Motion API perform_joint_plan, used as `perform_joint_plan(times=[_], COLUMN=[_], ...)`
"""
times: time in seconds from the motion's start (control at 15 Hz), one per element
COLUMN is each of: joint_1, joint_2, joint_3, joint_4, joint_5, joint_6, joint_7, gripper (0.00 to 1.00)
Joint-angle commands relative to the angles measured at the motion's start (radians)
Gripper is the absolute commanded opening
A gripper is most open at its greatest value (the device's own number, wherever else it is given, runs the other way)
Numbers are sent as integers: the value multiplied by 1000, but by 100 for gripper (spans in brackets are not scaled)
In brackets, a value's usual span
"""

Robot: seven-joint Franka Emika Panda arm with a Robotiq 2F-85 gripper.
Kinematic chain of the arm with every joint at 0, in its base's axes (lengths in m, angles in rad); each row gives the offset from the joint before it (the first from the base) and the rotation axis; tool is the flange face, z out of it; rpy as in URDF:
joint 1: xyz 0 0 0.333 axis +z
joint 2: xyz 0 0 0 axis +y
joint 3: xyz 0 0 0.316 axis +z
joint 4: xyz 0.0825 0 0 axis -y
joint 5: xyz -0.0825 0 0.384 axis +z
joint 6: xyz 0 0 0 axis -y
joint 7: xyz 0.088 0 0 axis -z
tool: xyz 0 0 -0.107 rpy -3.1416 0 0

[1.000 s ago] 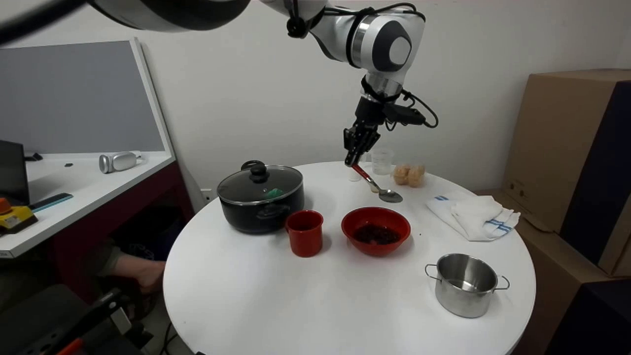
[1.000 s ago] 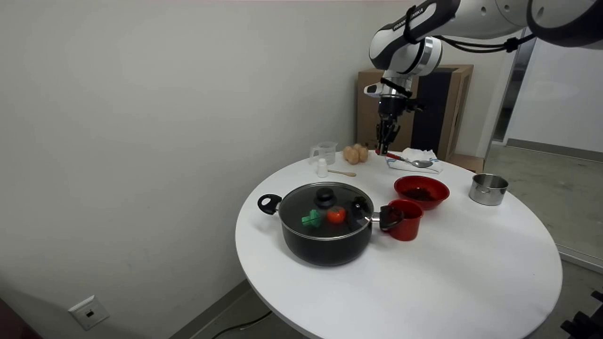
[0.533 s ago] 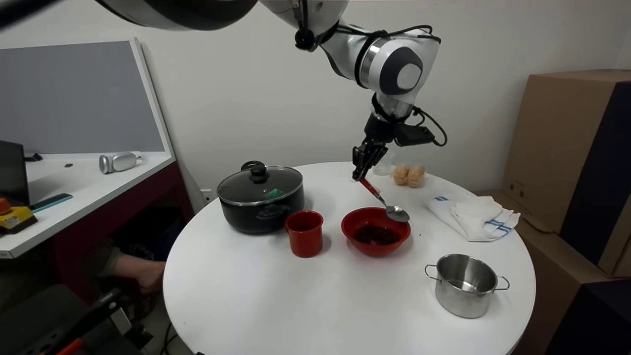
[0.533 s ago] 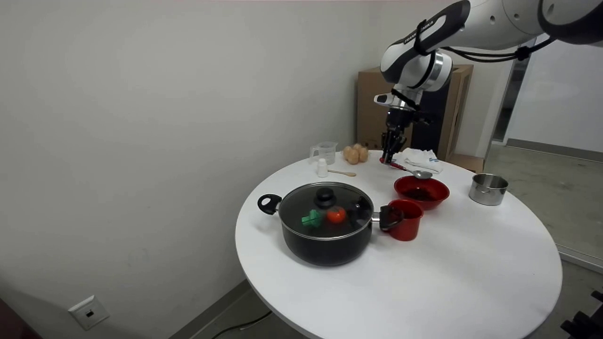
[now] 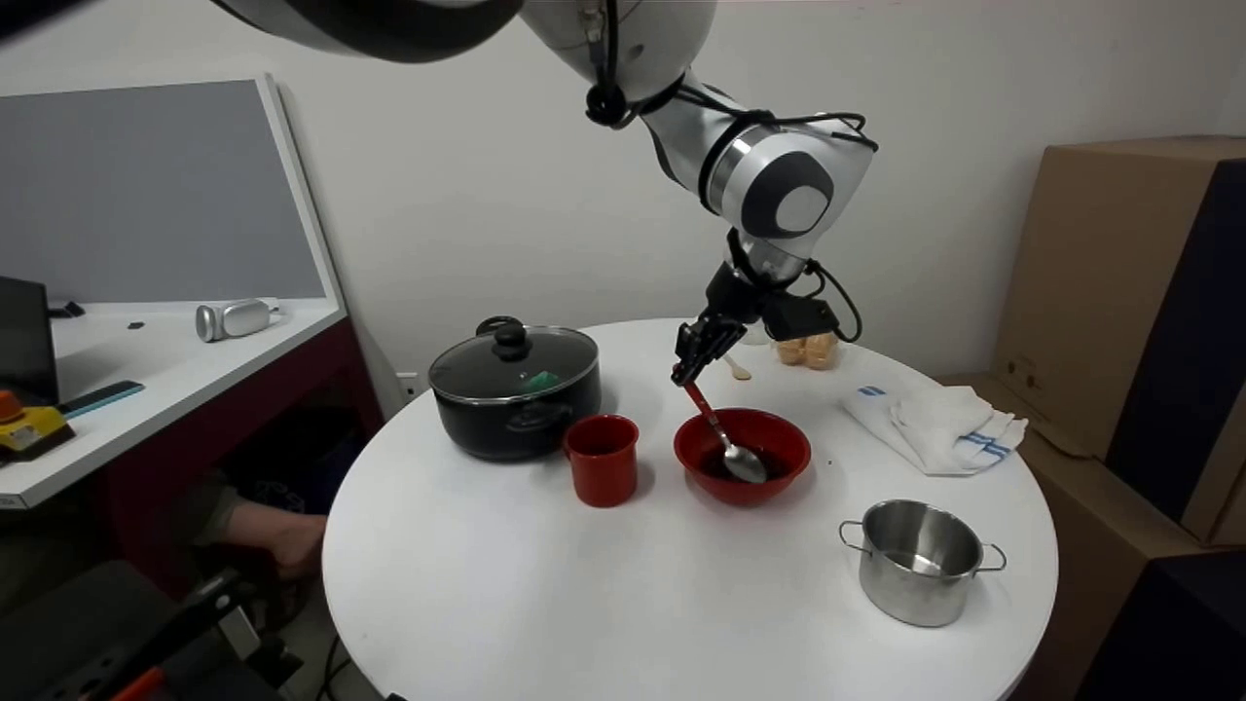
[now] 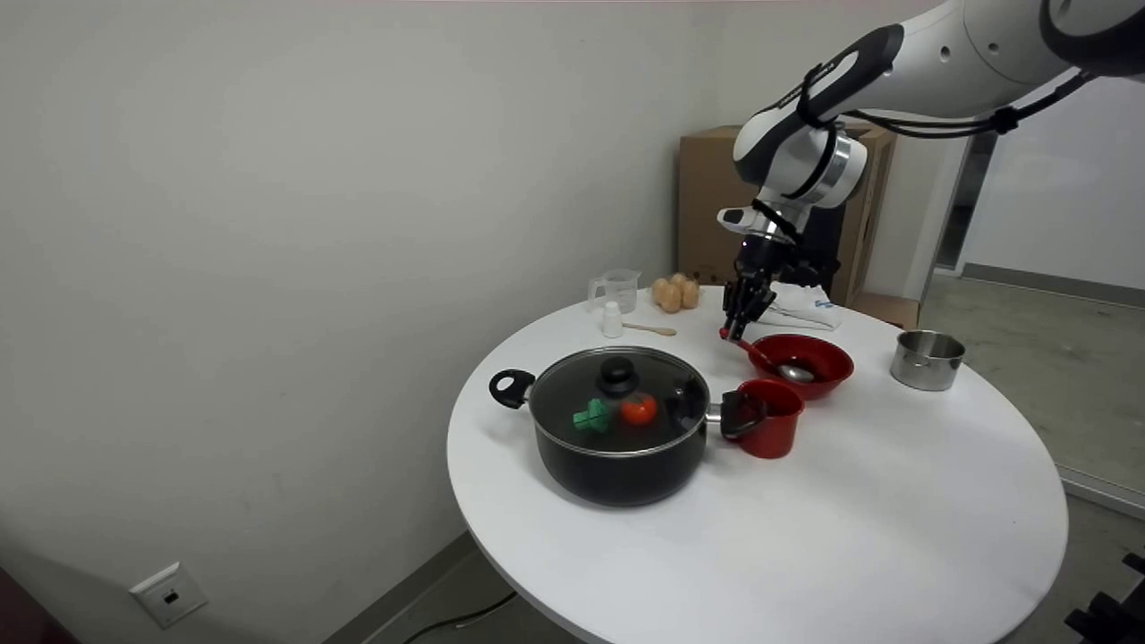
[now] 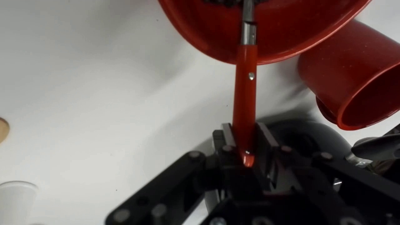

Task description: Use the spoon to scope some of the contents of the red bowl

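Lowers the spoon [image 7: 245, 84], since the earlier frame, into the red bowl [image 5: 779, 431], over or in the contents [image 7: 228, 2], unclear which. Clamps it in the gripper [image 7: 245, 133]. Seems done approaching; lacks scooping and lifting.

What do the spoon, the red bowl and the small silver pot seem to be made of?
Spoon: silvery metal head, probably steel, catching highlights; smooth red handle, perhaps plastic, with metallic studs.
Red bowl: smooth, softly glossy; plastic or enamel, unclear which.
Small silver pot: likely steel; grey, reflective walls.
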Motion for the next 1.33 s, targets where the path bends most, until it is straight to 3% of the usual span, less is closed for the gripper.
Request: perform_joint_plan(times=[0.0, 0.13, 0.33, 0.53, 0.93, 1.27], joint_1=[-16, -18, -22, -21, 66, 169], joint_2=[-22, -21, -30, -70, -297, -519], joint_3=[21, 23, 28, 18, -60, -92], joint_4=[-50, -52, -57, -64, -216, -428], joint_5=[13, 12, 24, 35, 28, 16], joint_6=[9, 0, -10, -79, -52, 72], joint_7=[-50, -54, -54, 31, 409, 715], gripper=[49, 56, 77, 100, 100, 100])
